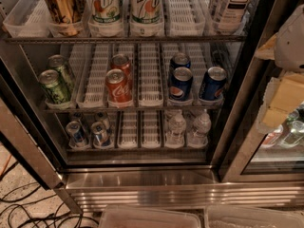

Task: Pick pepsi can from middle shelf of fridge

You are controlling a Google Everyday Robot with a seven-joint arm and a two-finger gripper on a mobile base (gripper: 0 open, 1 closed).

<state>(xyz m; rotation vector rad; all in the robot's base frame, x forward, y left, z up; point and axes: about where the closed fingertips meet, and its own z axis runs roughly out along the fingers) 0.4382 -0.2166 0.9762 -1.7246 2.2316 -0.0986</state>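
Position of target: the pepsi can (181,83) stands upright at the front edge of the middle shelf (150,80), right of centre, in a white lane tray with its logo facing outward. The gripper (283,101) sits well apart from it, off to the right, outside the cabinet and in front of the dark door frame, at roughly the same height as that tier. It shows only as pale white and yellowish blocks at the right border of the view.

Surroundings: a second blue can (179,61) stands directly behind the target in the same lane. A third blue can (213,83) stands one lane to the right at the front edge, between the target and the gripper. Two red cola cans (117,85) occupy a lane left of centre, with an empty lane between them and the target. Two green cans (53,86) stand at the left end. The tier above holds 7UP cans (105,4) and a tea bottle (232,4). The tier below holds water bottles (176,127). The fridge (142,184) shows a brushed steel base, and cables (19,203) lie on the floor at lower left.

Gripper condition: it touches none of the cans. It is fully open.
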